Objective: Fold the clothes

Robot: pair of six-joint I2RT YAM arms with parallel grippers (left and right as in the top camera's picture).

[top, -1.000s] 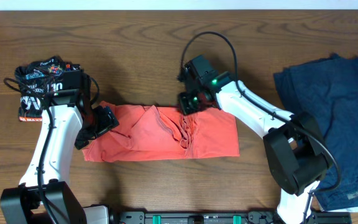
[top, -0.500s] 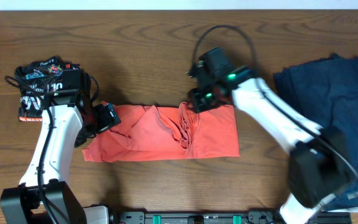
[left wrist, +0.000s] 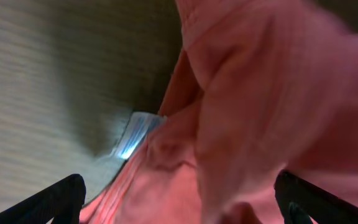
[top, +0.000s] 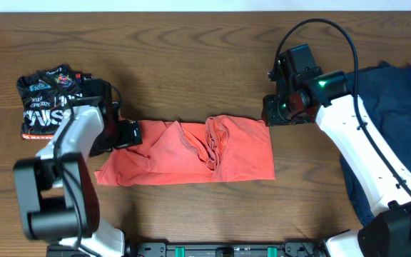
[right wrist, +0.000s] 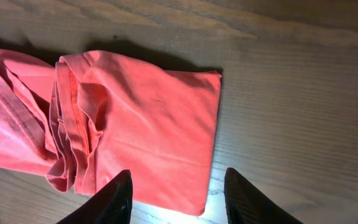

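A coral-red garment (top: pixel 191 151) lies folded into a long strip across the table's middle, with bunched folds near its centre. It fills about the right half of the left wrist view (left wrist: pixel 247 112) and shows in the right wrist view (right wrist: pixel 142 130). My left gripper (top: pixel 125 133) is open, low at the strip's left end, fingers apart over the cloth (left wrist: pixel 179 202). My right gripper (top: pixel 273 114) is open and empty, raised at the strip's top right corner (right wrist: pixel 176 196). A dark blue garment (top: pixel 384 128) lies spread at the right. A folded black printed shirt (top: pixel 48 100) sits at the far left.
The right arm reaches over the blue garment's left part. Bare wood table (top: pixel 191 57) lies behind the red strip. The table's front edge carries a black rail (top: pixel 212 250).
My right gripper let go of the red cloth's centre folds and moved right and up to the strip's right corner. My left gripper shifted slightly along the left end.
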